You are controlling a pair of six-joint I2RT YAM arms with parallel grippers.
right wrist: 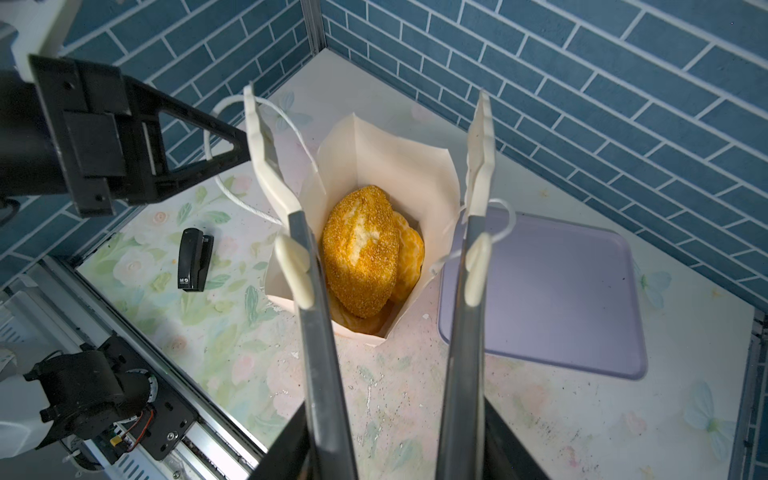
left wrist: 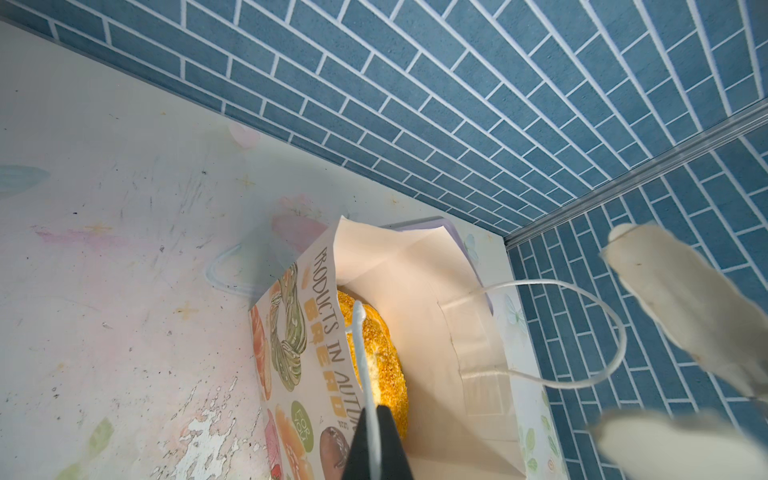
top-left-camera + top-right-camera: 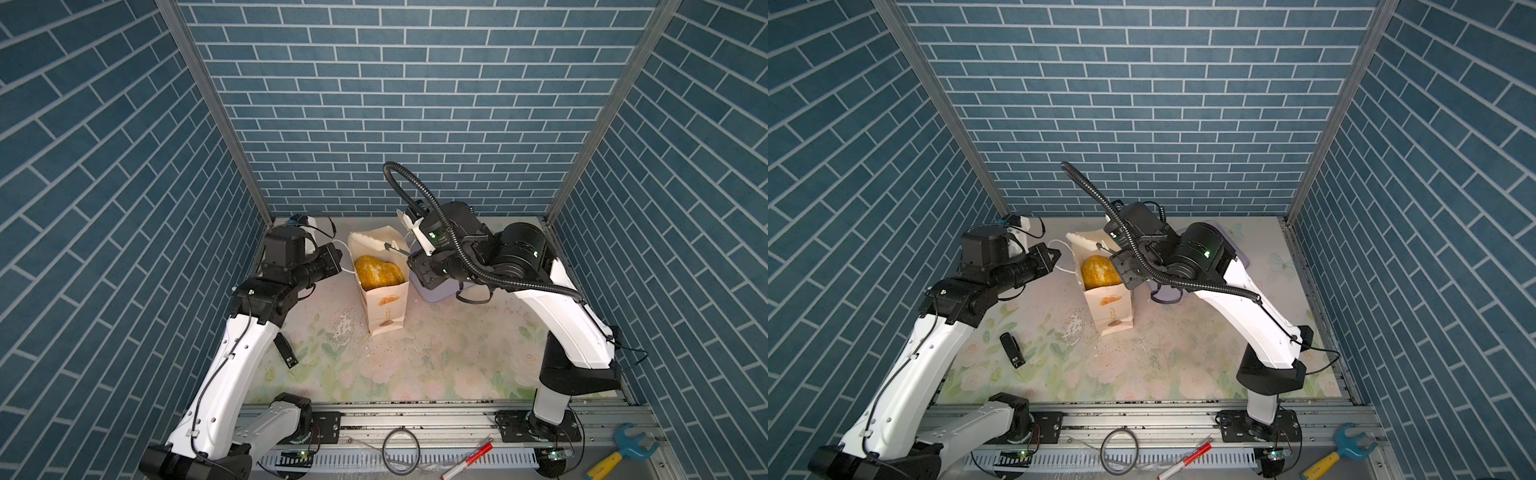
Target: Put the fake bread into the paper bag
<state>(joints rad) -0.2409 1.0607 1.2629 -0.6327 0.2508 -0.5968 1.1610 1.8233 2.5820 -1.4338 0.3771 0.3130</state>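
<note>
Work surface. A table (image 3: 436, 365) covered with a pale floral print of pink blossoms and green leaves fills the floor of the blue-tiled enclosure.

Three things rest directly on it:
(a) A paper bag (image 3: 386, 309) stands upright, mouth open, toward the rear centre.
(b) A flat lilac tray (image 1: 552, 299) with rounded corners lies just beside the bag on the right, toward the rear wall, with a narrow strip of table between them.
(c) A black stapler (image 3: 1013, 350) lies near the left edge, well apart from the bag.

The print is scuffed. A flaked white worn patch (image 3: 345, 328) shows just left of the bag's foot, and fine specks are scattered in front of it.
</note>
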